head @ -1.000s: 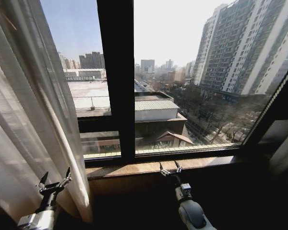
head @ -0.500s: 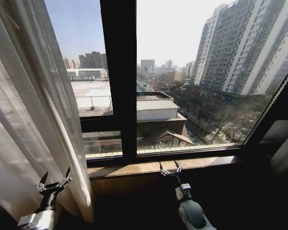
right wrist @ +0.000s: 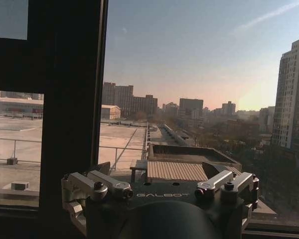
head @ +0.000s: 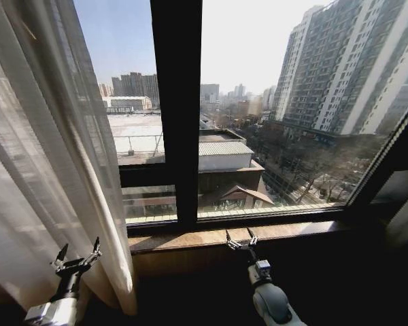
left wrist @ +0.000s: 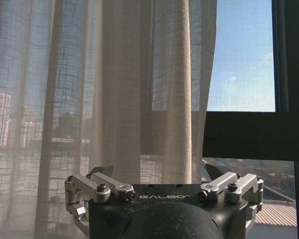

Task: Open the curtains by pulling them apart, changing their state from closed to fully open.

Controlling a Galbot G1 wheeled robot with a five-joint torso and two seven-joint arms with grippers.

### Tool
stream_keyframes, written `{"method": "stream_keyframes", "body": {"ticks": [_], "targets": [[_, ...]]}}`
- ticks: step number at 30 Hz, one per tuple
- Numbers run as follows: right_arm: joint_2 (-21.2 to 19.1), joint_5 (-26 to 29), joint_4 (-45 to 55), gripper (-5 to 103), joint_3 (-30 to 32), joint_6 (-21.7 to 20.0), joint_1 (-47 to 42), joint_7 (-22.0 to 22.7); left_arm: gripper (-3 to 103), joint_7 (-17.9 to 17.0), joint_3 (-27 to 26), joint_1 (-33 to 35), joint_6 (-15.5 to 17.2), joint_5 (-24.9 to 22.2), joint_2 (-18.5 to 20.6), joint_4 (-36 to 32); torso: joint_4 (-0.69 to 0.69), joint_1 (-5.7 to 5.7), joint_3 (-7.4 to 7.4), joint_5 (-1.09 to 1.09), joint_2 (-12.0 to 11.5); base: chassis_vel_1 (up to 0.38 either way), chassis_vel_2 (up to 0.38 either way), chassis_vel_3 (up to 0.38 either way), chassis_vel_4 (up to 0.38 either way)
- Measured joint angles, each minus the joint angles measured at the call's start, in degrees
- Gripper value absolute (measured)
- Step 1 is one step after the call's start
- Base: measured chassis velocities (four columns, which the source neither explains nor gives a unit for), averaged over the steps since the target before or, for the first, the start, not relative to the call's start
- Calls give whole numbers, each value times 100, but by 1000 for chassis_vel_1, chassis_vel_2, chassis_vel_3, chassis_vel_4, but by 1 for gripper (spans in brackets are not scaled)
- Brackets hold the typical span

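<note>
From where I stand the curtains (head: 47, 156) look mostly drawn, bunched left of the window frame (head: 177, 115) with glass bare, while the left gripper (head: 76, 260) gapes empty by their hem and the right gripper (head: 241, 239), spread too, hovers at the sill (head: 292, 231)

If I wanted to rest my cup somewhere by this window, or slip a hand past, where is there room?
The wooden sill lies bare from the dark centre post rightward to the frame corner; the right claw, open, hovers at its near edge. Leftward it is crowded: the sheer curtain hangs bunched there, draping over that end of the sill, with the open left claw just in front.
</note>
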Motion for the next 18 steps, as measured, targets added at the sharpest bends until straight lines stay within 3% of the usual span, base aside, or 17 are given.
{"method": "stream_keyframes", "body": {"ticks": [18], "targets": [[0,0,0,100,0,0,0,0,100,0,0,0,0,0,0,0,0,0,0,-1,0,0,0,0,0]]}}
